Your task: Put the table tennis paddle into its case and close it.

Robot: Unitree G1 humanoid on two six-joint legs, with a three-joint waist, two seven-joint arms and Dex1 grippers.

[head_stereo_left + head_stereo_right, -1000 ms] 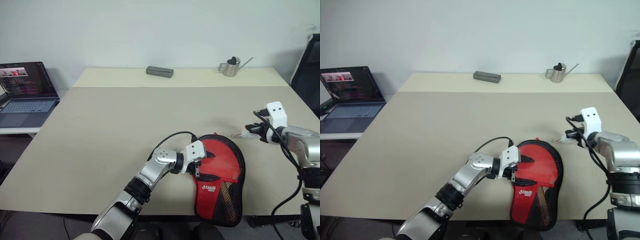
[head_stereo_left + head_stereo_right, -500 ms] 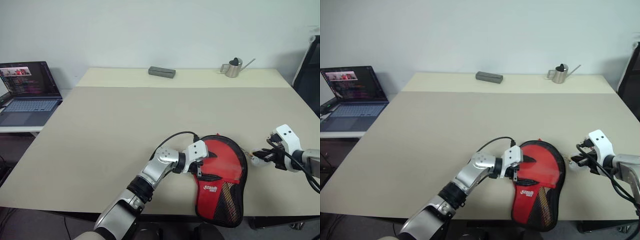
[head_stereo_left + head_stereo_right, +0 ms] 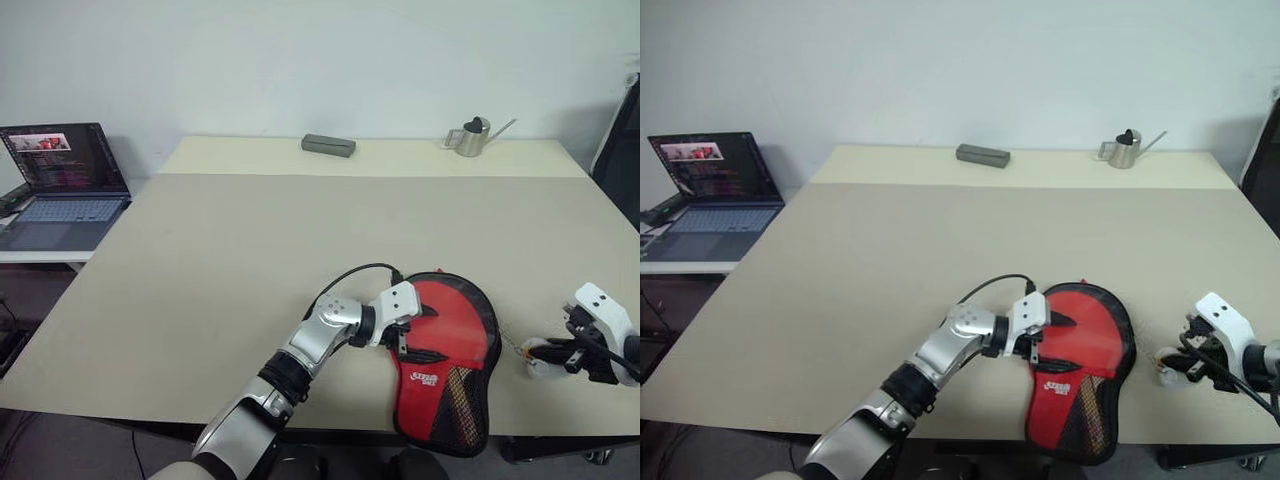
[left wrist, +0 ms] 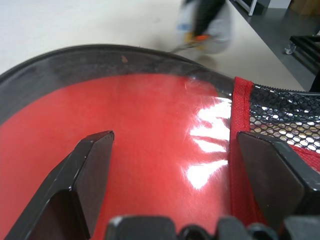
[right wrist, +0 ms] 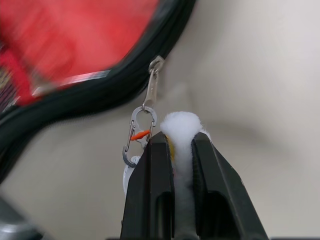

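Two grippers at work near front edge of beige table (image 3: 200,260). Left gripper (image 3: 408,322) lying on red front of case (image 3: 450,340), black fingers (image 4: 90,165) spread wide apart, one over glossy red face, other over black mesh pocket (image 4: 285,115); cannot tell whether tips press on fabric. Case flat on table, rounded end away from robot, narrow mesh end overhanging front edge, white lettering (image 3: 425,379) across middle. Table tennis paddle not distinguishable from case. Right gripper (image 3: 556,352) just beside case's right edge, low over table, fingers (image 5: 155,170) pinched together on white plush charm (image 5: 181,127). Charm linked by small silver carabiner (image 5: 135,135) with orange tab to metal zipper pull (image 5: 152,85), pull seated on black zipper trim of case. Far edge of table: grey rectangular box (image 3: 329,145) and small metal watering can (image 3: 470,135), well apart. Open laptop (image 3: 55,180) on lower surface to left of table.
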